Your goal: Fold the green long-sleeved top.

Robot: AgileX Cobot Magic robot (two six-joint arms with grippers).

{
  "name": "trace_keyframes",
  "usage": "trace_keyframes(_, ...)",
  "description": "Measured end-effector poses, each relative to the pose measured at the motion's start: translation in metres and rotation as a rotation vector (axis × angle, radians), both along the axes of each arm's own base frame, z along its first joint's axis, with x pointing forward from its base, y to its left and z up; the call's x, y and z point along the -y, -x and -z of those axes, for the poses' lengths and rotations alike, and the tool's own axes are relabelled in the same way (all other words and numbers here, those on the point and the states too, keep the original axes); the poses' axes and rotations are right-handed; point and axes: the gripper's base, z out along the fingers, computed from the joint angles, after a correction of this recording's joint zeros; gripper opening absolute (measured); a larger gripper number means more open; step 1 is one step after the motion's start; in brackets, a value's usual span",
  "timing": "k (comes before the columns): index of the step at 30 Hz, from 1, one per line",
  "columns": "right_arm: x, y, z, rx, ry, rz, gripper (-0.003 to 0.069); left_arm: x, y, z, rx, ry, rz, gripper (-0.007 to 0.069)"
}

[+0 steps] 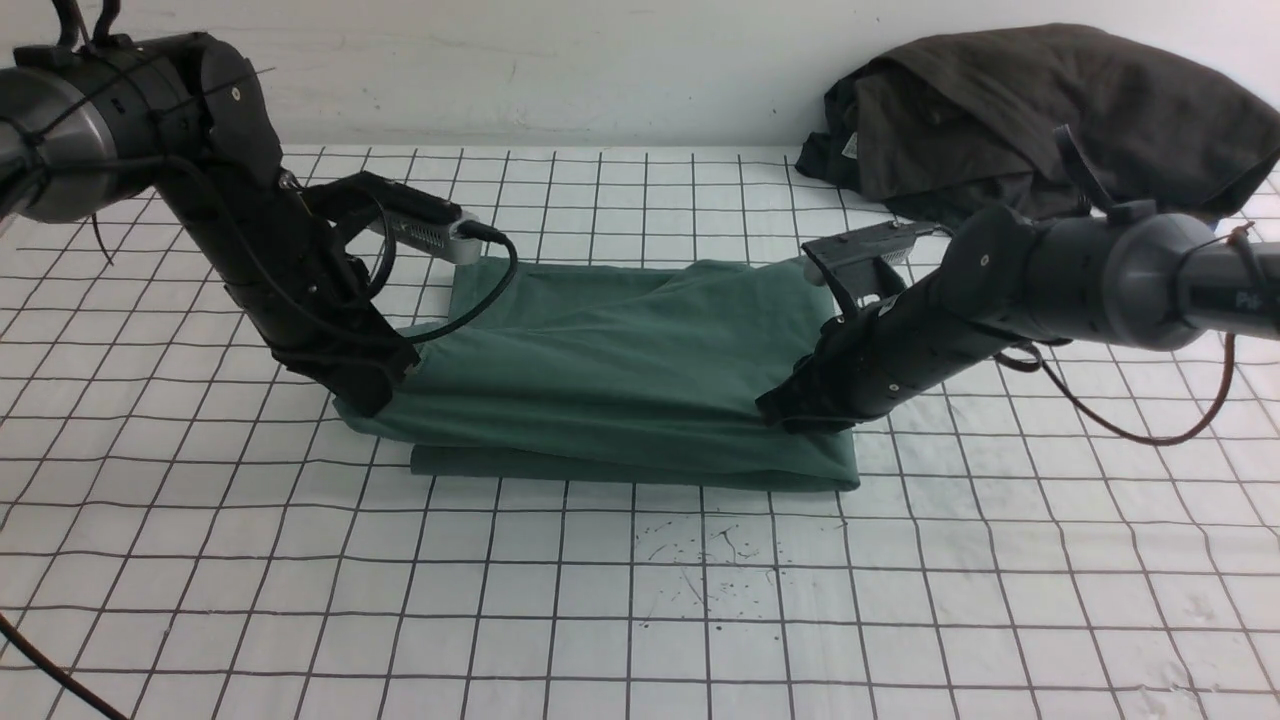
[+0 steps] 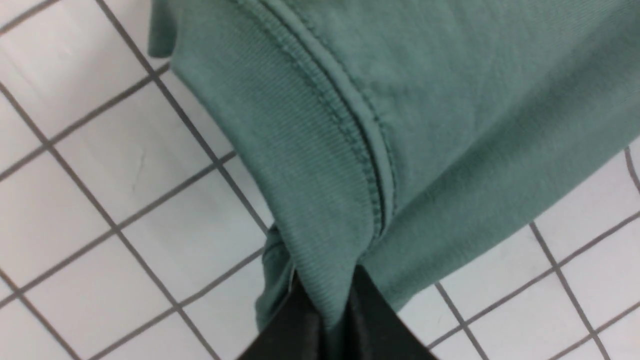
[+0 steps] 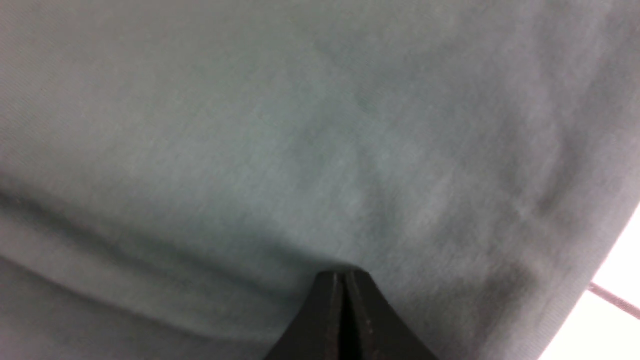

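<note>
The green long-sleeved top [image 1: 620,370] lies folded in layers on the gridded table, a lower layer showing along its near edge. My left gripper [image 1: 375,395] is shut on the top's near left corner; in the left wrist view the fingers [image 2: 372,320] pinch a ribbed hem band [image 2: 310,165] that rises from them. My right gripper [image 1: 800,415] is shut on nothing and rests against the top's right side; in the right wrist view the closed fingers [image 3: 370,320] press on plain green cloth [image 3: 280,150] that fills the view. The logo and neck label are hidden.
A dark brown-grey bundled garment [image 1: 1040,110] lies at the back right, behind my right arm. The white table with a black grid [image 1: 640,620] stretches in front of the top, with small dark scribble marks [image 1: 710,560] near the middle. A wall bounds the far edge.
</note>
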Motion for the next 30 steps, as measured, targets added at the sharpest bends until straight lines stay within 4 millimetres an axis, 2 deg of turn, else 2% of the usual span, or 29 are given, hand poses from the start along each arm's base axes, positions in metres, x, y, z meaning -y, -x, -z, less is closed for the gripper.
trace_keyframes(4,0.0,0.0,-0.009,0.014,0.004,-0.014,-0.0014,-0.002,0.001,0.001,-0.02,-0.011,0.017,0.0041)
trace_keyframes(5,0.0,-0.001,-0.018,0.032,0.003,-0.022,-0.0014,-0.004,0.001,-0.003,-0.03,-0.024,0.028,0.0071)
trace_keyframes(9,0.001,0.0,-0.063,0.139,-0.021,-0.03,-0.0014,-0.008,-0.008,-0.026,0.012,-0.034,0.015,0.0181)
trace_keyframes(10,0.001,0.002,-0.075,0.167,-0.028,-0.031,-0.0014,-0.007,-0.012,-0.037,0.046,-0.028,-0.006,0.0217)
trace_keyframes(12,0.002,0.004,-0.086,0.192,-0.036,-0.031,-0.0014,-0.006,-0.017,-0.049,0.082,-0.005,-0.053,0.0267)
trace_keyframes(14,0.002,0.005,-0.088,0.194,-0.039,-0.031,-0.0014,-0.003,-0.02,-0.055,0.105,0.04,-0.111,0.029)
trace_keyframes(17,0.0,0.003,-0.077,0.154,-0.055,-0.021,-0.0014,0.008,-0.026,-0.056,0.126,0.145,-0.182,0.0299)
trace_keyframes(19,-0.004,-0.002,-0.053,0.083,-0.083,0.006,-0.0014,0.027,-0.033,-0.044,0.128,0.223,-0.168,0.0273)
trace_keyframes(20,-0.005,-0.002,-0.051,0.076,-0.088,0.01,-0.0014,0.031,-0.034,-0.041,0.129,0.229,-0.158,0.0266)
trace_keyframes(22,-0.006,-0.005,-0.033,0.034,-0.088,0.019,-0.0014,0.041,-0.04,-0.027,0.132,0.234,-0.131,0.0238)
trace_keyframes(23,-0.007,-0.007,-0.017,0.001,-0.08,0.023,-0.0014,0.05,-0.045,-0.009,0.123,0.224,-0.109,0.0201)
trace_keyframes(26,-0.008,-0.009,0.002,-0.031,-0.063,0.025,-0.0014,0.05,-0.052,0.022,0.091,0.167,-0.098,0.0131)
trace_keyframes(27,-0.007,-0.01,0.002,-0.024,-0.057,0.022,-0.0014,0.048,-0.054,0.033,0.078,0.131,-0.095,0.0102)
trace_keyframes(30,-0.006,-0.01,0.002,-0.02,-0.042,0.016,-0.0014,0.043,-0.056,0.048,0.068,0.069,-0.082,0.005)
